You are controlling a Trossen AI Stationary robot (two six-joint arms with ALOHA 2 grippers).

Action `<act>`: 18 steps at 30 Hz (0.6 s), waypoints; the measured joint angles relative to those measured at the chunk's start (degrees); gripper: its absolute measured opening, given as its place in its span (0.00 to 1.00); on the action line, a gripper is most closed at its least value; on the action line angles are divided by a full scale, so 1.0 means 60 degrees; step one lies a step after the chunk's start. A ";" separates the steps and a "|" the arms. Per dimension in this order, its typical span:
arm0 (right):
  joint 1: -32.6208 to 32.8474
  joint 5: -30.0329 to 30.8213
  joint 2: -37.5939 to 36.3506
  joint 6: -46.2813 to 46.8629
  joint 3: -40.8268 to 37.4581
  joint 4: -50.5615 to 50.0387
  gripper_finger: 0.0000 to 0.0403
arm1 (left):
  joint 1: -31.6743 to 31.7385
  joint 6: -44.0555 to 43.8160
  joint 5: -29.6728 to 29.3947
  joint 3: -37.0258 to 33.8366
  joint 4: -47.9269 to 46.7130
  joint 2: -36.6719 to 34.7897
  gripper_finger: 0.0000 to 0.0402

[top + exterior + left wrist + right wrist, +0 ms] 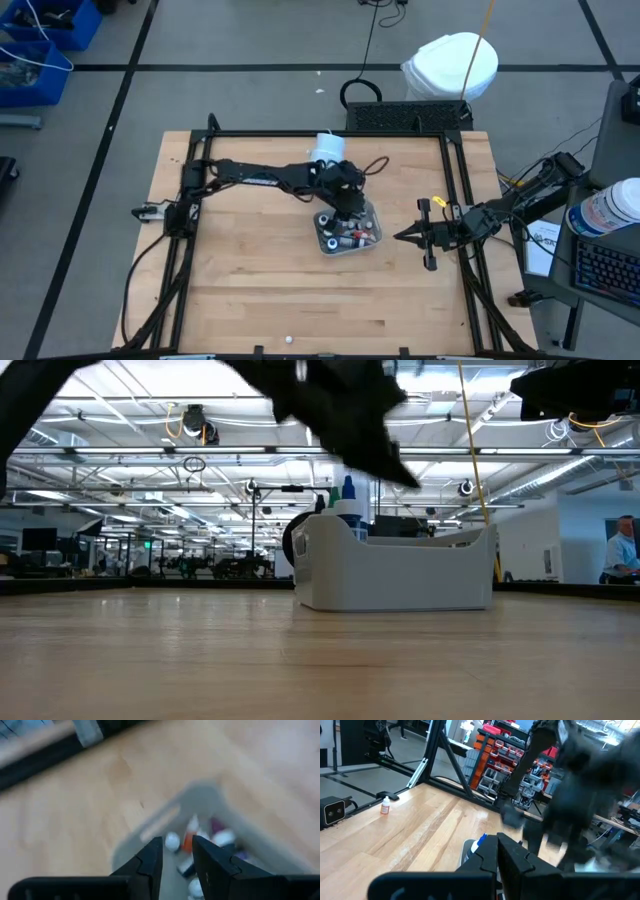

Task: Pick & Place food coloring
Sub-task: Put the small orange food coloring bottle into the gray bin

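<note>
Far left of the wooden table [250,290], near the frame edge, one stray food coloring bottle [385,808] with an orange body stands upright, alone, well apart from everything else; it shows best in the right wrist view.

Centre: the left arm reaches across and the left gripper [177,855] hangs directly over the pale grey tray [400,575]. Fingers are parted with a narrow gap and nothing between them in the left wrist view, so it holds nothing. Below them the tray holds a jumble of food coloring bottles [192,837]: white caps, an orange one, a purplish one, some lying down. In the low view a blue tip and a green tip poke above the tray wall. A pale cylinder [328,147] stands just behind the arm's wrist.

Right: the right gripper [412,236] rests near the right frame rail, pointed at the tray, fingers shut and empty.

Risks, as a judgement: the bottles are tiny and crowded, so a descent could nudge neighbours, pinch two at once, or clip a cap and let it slip. A finger catching the tray wall could shove or tip the tray. The arm's elbow could knock the cylinder.
</note>
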 joint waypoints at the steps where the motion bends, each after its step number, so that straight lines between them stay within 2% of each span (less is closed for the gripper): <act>1: 0.0000 -0.0002 -0.0001 0.0000 0.0000 0.0000 0.00 | -0.0091 -0.0135 -0.0020 0.0100 -0.0171 -0.0282 0.28; 6: 0.0000 0.0001 -0.0004 0.0004 -0.0004 -0.0031 0.00 | -0.1091 -0.1342 -0.0119 0.0742 -0.1446 -0.1981 0.28; 9: 0.0000 0.0004 -0.0001 0.0080 -0.0004 -0.0069 0.00 | -0.2033 -0.1816 -0.0439 0.0775 -0.2966 -0.2834 0.25; 13: 0.0000 0.0001 -0.0004 0.0201 -0.0004 -0.0073 0.00 | -0.3645 -0.2739 -0.1657 0.0721 -0.5111 -0.3100 0.10; 15: 0.0000 0.0001 0.0000 0.0217 -0.0004 -0.0075 0.00 | -0.4443 -0.3613 -0.2240 0.0459 -0.5309 -0.3024 0.03; 18: 0.0000 0.0001 -0.0004 0.0237 -0.0004 -0.0069 0.00 | -0.5528 -0.4960 -0.2957 -0.0117 -0.5054 -0.2852 0.04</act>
